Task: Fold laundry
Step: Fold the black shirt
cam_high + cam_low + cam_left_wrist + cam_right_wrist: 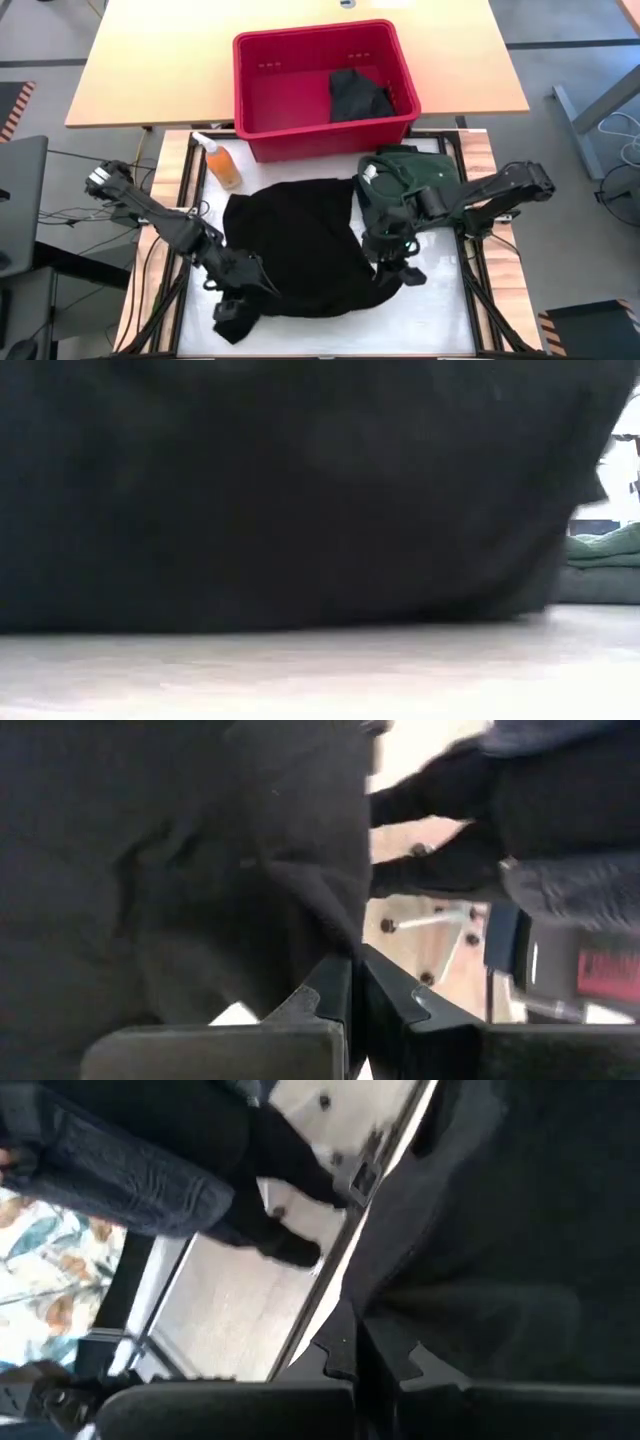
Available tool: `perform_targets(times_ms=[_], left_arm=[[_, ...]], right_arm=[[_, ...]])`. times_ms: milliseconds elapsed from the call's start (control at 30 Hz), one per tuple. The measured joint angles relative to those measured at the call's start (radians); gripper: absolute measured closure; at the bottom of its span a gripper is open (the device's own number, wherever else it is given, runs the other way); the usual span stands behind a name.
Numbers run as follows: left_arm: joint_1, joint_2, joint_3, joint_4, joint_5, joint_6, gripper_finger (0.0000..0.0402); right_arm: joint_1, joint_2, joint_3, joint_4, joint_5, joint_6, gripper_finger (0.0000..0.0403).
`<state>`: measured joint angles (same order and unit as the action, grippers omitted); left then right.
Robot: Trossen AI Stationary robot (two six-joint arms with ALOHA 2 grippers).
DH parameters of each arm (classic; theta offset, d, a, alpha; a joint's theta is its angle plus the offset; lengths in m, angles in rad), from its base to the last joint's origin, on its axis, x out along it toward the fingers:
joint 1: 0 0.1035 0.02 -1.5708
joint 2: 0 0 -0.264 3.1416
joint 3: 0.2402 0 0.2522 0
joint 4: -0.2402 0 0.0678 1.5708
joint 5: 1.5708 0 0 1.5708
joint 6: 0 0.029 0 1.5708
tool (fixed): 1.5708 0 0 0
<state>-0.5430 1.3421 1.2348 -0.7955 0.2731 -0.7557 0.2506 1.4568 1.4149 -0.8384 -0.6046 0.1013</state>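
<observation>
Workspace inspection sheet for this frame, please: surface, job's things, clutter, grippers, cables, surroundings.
Surface: white table, mostly covered.
Job's things: black garment spread in the middle; green shirt beside it, near the right arm; dark garment in the red bin.
Clutter: orange bottle by the bin.
Grippers: left gripper and right gripper both shut on the black garment's near corners.
Cables: loose cables by the left arm.
Surroundings: a person's legs beyond the table.

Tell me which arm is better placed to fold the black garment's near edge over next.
Probably the left. The left gripper is pinched shut on the black cloth garment at its near left corner. The right gripper grips the near right edge, crowded beside the folded green shirt.
</observation>
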Motion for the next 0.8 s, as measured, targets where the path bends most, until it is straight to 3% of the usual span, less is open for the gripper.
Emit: perform_targets(times_ms=[167,467,600,800], left_arm=[[-0.048,-0.009,-0.195,0.206,-0.052,-0.178,0.0401],[-0.146,0.000,-0.379,0.163,-0.098,-0.459,0.0395],[-0.168,-0.001,-0.386,0.167,-0.102,-0.461,0.0358],[-0.163,-0.068,-0.379,0.188,-0.115,-0.461,0.0272]], right_arm=[[-0.031,0.021,-0.138,0.106,-0.022,0.007,0.0384],[-0.098,0.125,-0.151,0.242,0.001,-0.068,0.0381],[-0.113,0.163,-0.151,0.325,-0.061,-0.124,0.0382],[-0.131,0.186,-0.152,0.350,-0.148,-0.182,0.0381]])
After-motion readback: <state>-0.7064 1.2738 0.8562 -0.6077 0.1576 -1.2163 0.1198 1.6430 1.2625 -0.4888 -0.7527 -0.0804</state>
